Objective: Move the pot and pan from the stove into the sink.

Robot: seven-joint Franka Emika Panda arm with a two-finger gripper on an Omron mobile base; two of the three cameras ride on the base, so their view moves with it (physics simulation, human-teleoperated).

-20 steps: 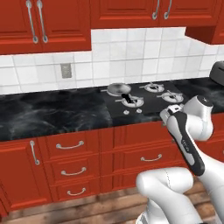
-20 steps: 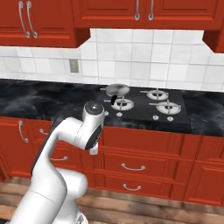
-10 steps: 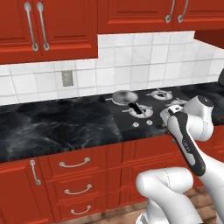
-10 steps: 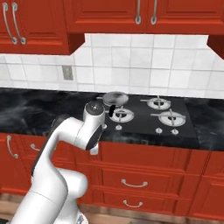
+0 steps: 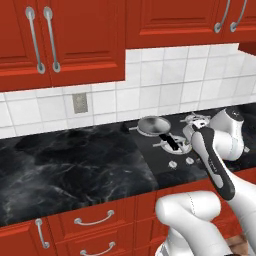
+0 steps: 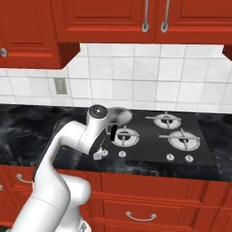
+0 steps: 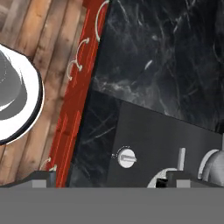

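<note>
The silver pan [image 5: 151, 124] sits on the rear left burner of the black stove [image 5: 155, 162], its black handle [image 5: 170, 142] pointing toward the front. From the right base view the pan [image 6: 122, 114] is half hidden behind my arm's wrist. My gripper [image 7: 116, 180] is open with nothing between its fingers. It hangs over the front left corner of the stove [image 7: 148, 131], near a silver knob [image 7: 126, 157]. The pot and the sink are out of view.
Black marbled counter [image 5: 75, 165] stretches left of the stove. Red drawers [image 6: 136, 213] sit below it and red cupboards [image 5: 75, 35] above. A wall socket [image 5: 79, 103] is on the white tiles. Wooden floor [image 7: 39, 43] lies beyond the counter edge.
The whole scene has shifted and grown in both base views, so the base has driven closer to the counter. The arm keeps the same pose and the pan has not moved.
</note>
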